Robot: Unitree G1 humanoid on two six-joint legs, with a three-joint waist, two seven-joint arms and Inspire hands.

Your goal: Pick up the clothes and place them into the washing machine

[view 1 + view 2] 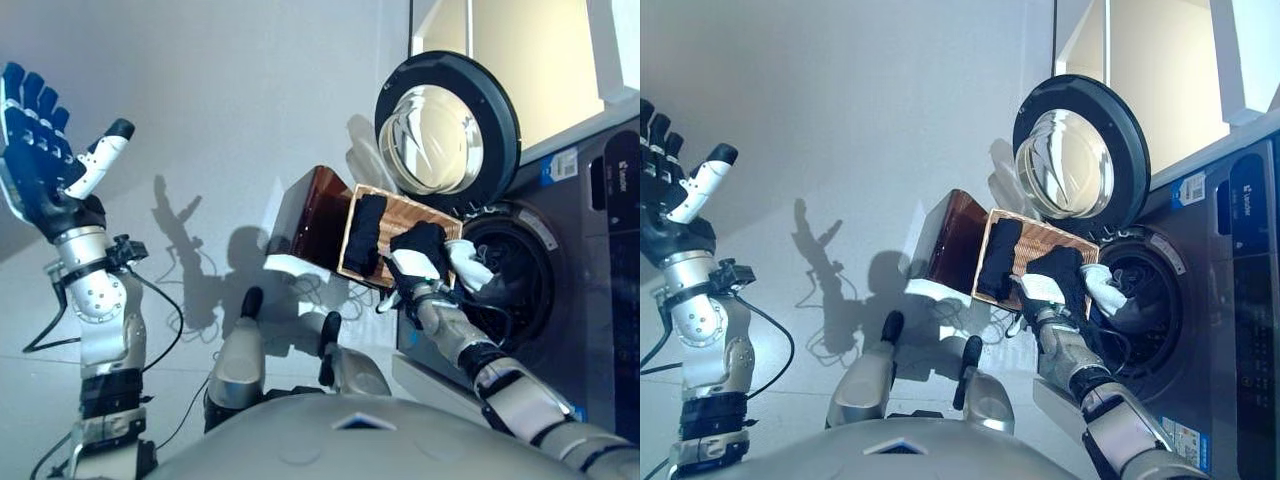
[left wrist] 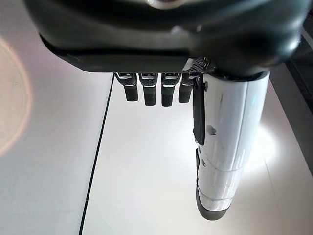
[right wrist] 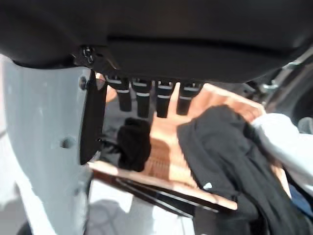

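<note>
A brown wicker basket [image 1: 405, 213] is upright beside the washing machine [image 1: 600, 320], whose round door [image 1: 448, 125] stands open. A black garment [image 1: 362, 235] lies inside the basket. A second black garment [image 3: 220, 147] drapes over the basket's rim towards the drum opening [image 1: 515, 285]. A white garment [image 1: 470, 268] hangs at the drum's mouth. My right hand [image 1: 418, 266] is at the basket's rim beside the drum, its fingers [image 3: 146, 100] straight over the clothes and open and empty. My left hand [image 1: 40, 150] is raised far to the left, open and empty.
Pale floor [image 1: 200, 120] spreads to the left of the basket. The open door juts out above the basket. The drum's interior is dark.
</note>
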